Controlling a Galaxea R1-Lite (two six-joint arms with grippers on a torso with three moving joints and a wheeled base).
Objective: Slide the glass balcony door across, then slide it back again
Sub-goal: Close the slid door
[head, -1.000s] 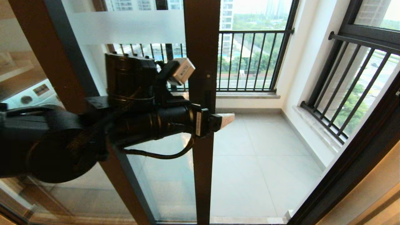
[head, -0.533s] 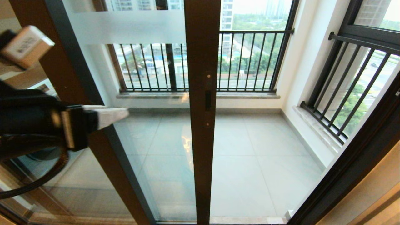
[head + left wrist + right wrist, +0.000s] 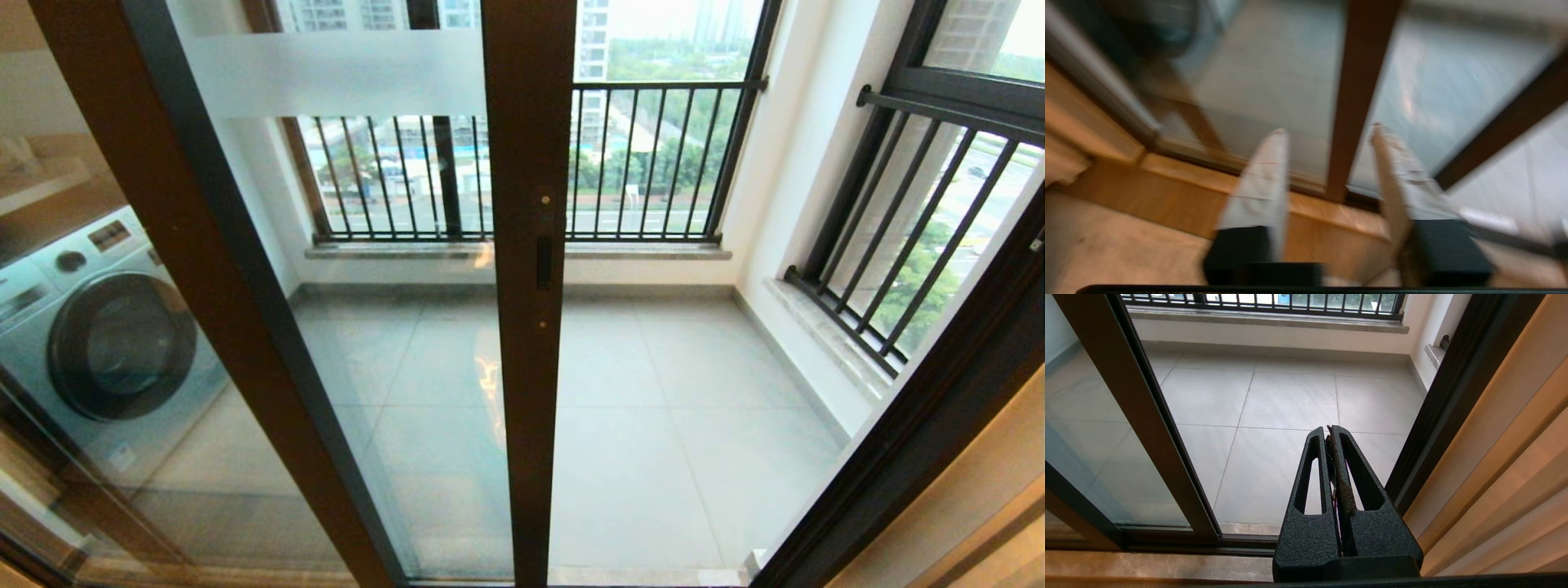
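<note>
1. Left gripper (image 3: 1327,134), fingers spread and holding nothing, hangs low before the glass balcony door (image 3: 526,269), whose upright stile runs between its fingertips, untouched.
2. Right gripper (image 3: 1331,430), pressed closed and empty, sits parked facing the open gap beside the door.
3. A washing machine (image 3: 106,343) shows behind the glass.

Left pincer (image 3: 1327,130) spread; right pincer (image 3: 1329,428) closed.
</note>
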